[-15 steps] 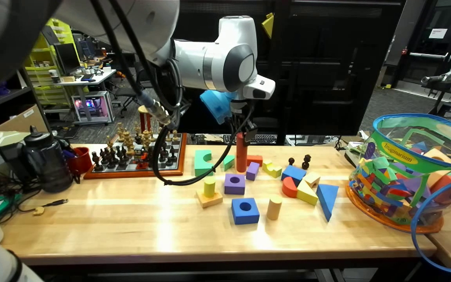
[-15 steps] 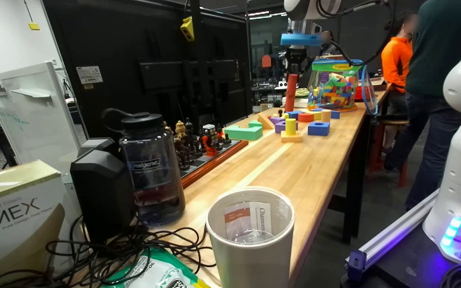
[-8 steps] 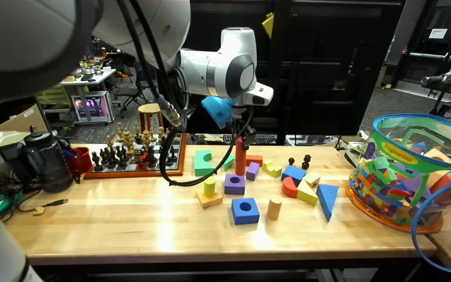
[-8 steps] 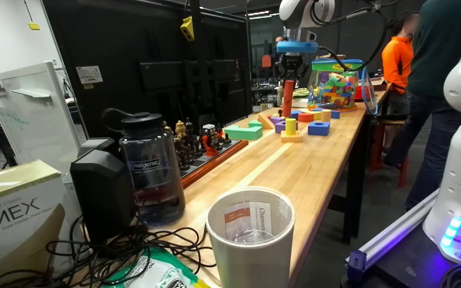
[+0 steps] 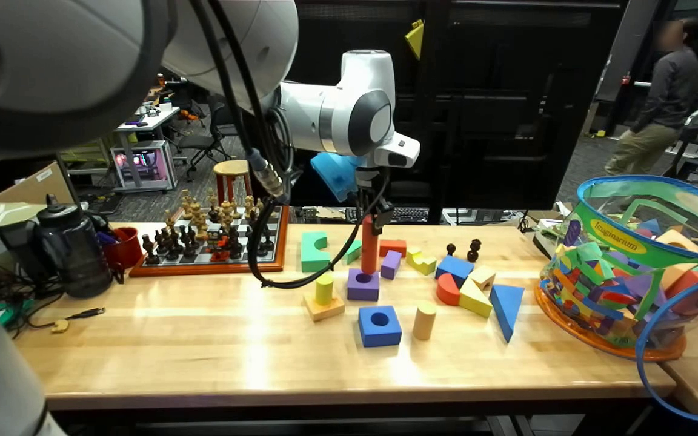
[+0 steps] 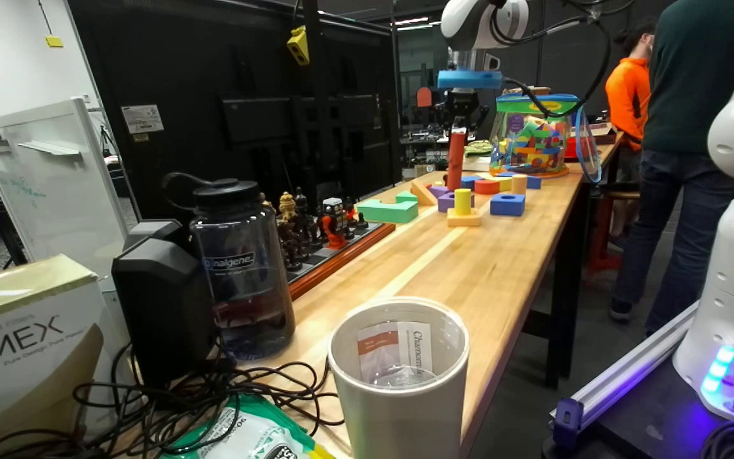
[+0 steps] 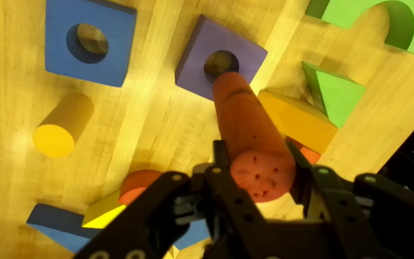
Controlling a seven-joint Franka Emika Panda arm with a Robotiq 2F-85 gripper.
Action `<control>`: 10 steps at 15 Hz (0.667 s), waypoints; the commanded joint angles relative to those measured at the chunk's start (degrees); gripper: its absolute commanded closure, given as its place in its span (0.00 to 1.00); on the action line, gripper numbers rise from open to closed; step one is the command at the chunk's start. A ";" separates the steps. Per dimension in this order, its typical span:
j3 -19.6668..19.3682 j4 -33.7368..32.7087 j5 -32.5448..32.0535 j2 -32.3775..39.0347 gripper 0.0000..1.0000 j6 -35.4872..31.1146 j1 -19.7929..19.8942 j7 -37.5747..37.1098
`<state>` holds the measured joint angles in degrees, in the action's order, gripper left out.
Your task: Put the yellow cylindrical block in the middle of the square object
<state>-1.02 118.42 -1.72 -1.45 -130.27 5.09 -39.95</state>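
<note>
Stool (image 5: pixel 232 168): I see it at ten o'clock in an exterior view
Floor (image 5: pixel 588 160): grey, two o'clock there
Whiteboard (image 6: pixel 55 178): nine o'clock in an exterior view

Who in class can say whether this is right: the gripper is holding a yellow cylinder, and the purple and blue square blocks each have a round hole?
Only the colour is wrong: the wrist view shows the gripper holding a red cylinder. The rest is right.

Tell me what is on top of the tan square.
The yellow cylinder stands upright at roughly the middle of the tan square in both exterior views. The spot beneath it is covered: whether there is a hole there cannot be seen.
</note>
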 commanded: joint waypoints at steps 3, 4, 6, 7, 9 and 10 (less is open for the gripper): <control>-0.56 0.73 2.12 -0.78 0.85 -0.34 -0.78 0.84; -0.56 0.86 2.25 -0.81 0.85 -0.38 -0.78 0.85; -0.60 1.11 2.34 -0.83 0.85 -0.45 -0.75 0.81; -0.61 1.23 2.38 -0.86 0.85 -0.47 -0.74 0.81; -0.63 1.86 2.40 -1.01 0.85 -0.81 -0.72 0.93; -0.64 2.13 2.43 -1.09 0.85 -0.91 -0.72 0.97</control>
<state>-1.04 119.02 -0.94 -1.45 -130.35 5.07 -39.95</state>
